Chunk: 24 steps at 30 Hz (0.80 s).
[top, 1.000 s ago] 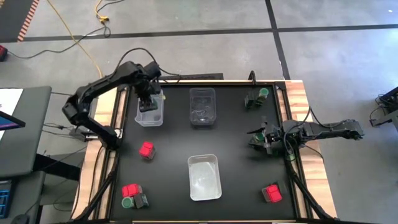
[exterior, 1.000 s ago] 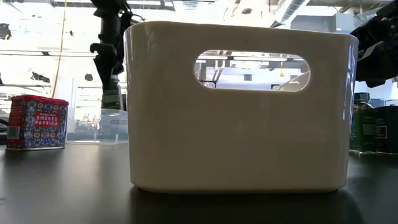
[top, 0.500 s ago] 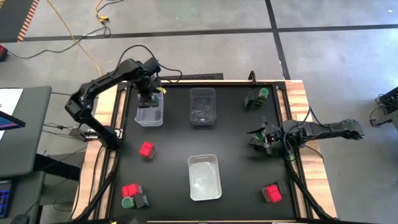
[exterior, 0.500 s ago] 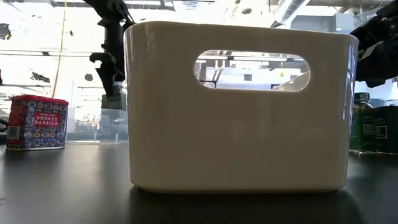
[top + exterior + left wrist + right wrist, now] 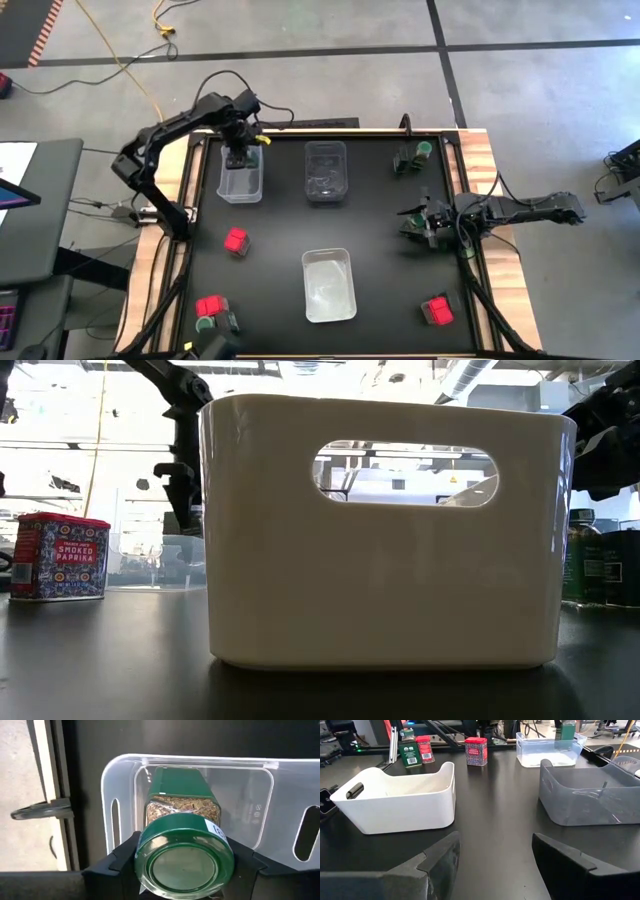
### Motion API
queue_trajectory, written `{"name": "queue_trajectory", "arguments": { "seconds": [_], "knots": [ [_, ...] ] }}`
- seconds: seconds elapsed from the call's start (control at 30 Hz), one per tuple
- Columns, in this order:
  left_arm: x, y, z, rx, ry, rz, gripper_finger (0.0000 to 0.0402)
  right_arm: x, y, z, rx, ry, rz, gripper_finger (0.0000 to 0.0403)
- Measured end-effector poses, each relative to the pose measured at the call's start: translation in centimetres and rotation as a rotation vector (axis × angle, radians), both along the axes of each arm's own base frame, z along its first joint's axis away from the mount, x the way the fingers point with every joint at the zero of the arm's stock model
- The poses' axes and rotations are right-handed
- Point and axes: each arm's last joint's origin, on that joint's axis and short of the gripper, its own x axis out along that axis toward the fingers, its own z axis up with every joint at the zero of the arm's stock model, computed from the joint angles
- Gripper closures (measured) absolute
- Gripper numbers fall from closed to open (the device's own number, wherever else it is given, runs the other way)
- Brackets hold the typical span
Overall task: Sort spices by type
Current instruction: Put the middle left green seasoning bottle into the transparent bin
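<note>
A black surface [image 5: 380, 250] with pale wooden edges carried three bins: a clear bin [image 5: 240, 180] at the far left, a grey bin [image 5: 326, 172] beside it, and a white bin [image 5: 329, 285] nearer the front. Red tins [image 5: 236, 240] lay scattered on the surface, one at front right [image 5: 437, 311], and a green-lidded jar [image 5: 422, 152] stood at the far right.

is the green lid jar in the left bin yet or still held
Still held: the left pincer is shut on the green-lidded jar, hanging over the clear bin, not resting in it.
</note>
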Motion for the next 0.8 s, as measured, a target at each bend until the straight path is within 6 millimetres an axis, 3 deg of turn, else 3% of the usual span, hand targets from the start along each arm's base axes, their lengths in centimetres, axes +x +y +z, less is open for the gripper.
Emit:
{"name": "queue_trajectory", "arguments": {
  "seconds": [0.8],
  "knots": [
    [-0.8, 1.2, 0.1, 0.026, -0.033, -0.054, 0.0209, 0.0, 0.0, 0.0, 0.0, 0.0, 0.0, 0.0126]
  ]
}}
